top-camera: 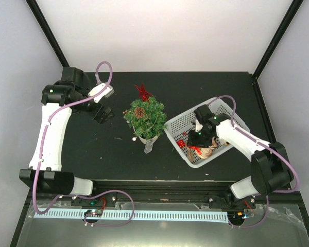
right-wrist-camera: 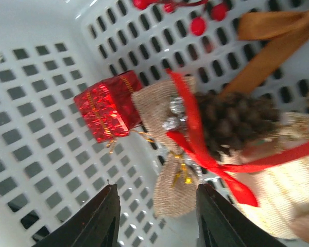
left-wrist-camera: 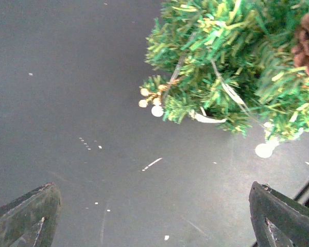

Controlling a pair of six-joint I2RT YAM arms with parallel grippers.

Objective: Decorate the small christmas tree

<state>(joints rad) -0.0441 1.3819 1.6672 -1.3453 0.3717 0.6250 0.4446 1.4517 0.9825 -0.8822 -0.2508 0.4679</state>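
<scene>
Left end effector (left-wrist-camera: 152, 206) wide apart near tree (left-wrist-camera: 232, 67); right end effector (right-wrist-camera: 155, 191) apart around bow (right-wrist-camera: 153, 105)

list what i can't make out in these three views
Top view: the right hand and its arm cover most ornaments in the white basket.
Top view: the small christmas tree hides part of its base under its own foliage.
Right wrist view: the pine cone is blurred.
Left wrist view: the tree is cut off by the top and right edges.

A lab test cell: black table (top-camera: 108, 154), white walls (top-camera: 165, 31), black frame posts (top-camera: 45, 31).
</scene>
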